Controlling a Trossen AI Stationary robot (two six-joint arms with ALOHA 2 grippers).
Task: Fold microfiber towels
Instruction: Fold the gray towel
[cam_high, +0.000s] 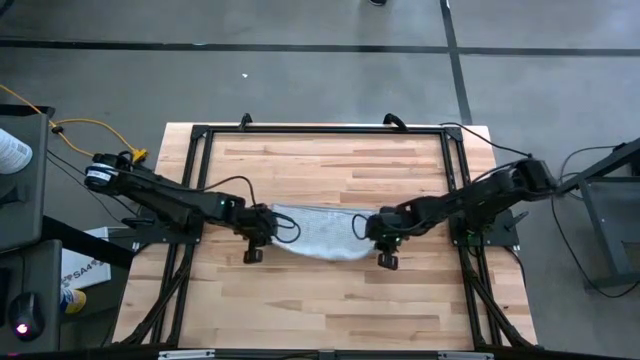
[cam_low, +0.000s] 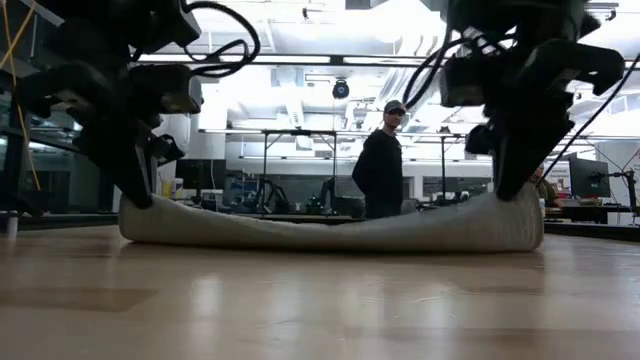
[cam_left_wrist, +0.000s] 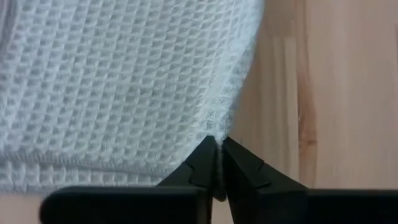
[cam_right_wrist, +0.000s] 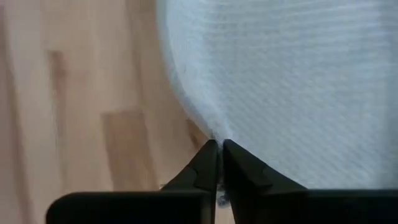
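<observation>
High view. Microfiber towel (cam_high: 318, 232): light grey, lying at mid-table on the wooden table (cam_high: 330, 300), stretched between the two arms. Left gripper (cam_high: 266, 226) at the towel's left end; right gripper (cam_high: 372, 228) at its right end. Both arms reach inward from the table's sides.

Low view. Towel (cam_low: 330, 232) runs as a long low band across the tabletop, its two ends drawn up slightly, the middle sagging to the wood. Left gripper (cam_low: 135, 195) meets one raised end, right gripper (cam_low: 512, 190) the other. A person (cam_low: 382, 160) in dark clothes stands in the room behind.

Left wrist view. Left gripper (cam_left_wrist: 219, 149): fingers pressed nearly together, pinching a corner of the waffle-textured towel (cam_left_wrist: 118, 81), which spreads away from the tips over the table.

Right wrist view. Right gripper (cam_right_wrist: 219, 149): fingers likewise nearly closed, nipping the towel's (cam_right_wrist: 292, 81) edge at a corner; bare wood beside it.
</observation>
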